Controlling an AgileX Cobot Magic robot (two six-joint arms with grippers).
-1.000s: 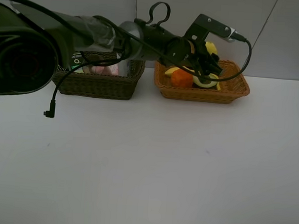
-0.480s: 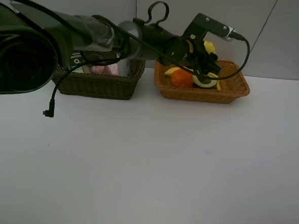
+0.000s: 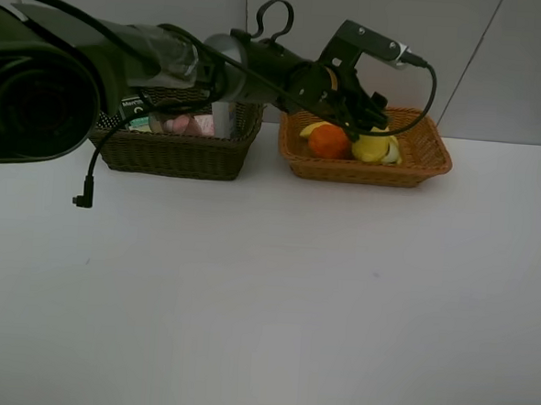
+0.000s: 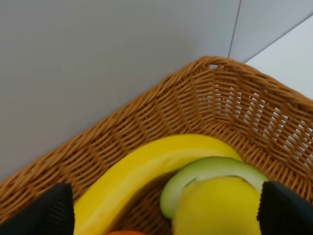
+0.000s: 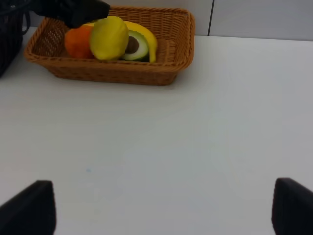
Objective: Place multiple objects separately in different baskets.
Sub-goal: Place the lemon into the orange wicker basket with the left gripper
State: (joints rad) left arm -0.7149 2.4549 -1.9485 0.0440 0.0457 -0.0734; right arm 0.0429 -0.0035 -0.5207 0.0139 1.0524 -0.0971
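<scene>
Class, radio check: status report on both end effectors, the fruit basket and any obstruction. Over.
Left end effector open over orange-tan basket; lemon lies inside, beside orange. Right end effector open, empty above table. Nothing blocking.

From up high I can see the left pincer [image 3: 366, 117] tips; the arm covers part of the orange-tan basket [image 3: 420, 166]. Its wrist view cuts off the orange [image 4: 128, 232] and the lemon [image 4: 217, 208]. The arm hides most of the dark basket [image 3: 177, 155]; I can't tell its contents apart.
</scene>
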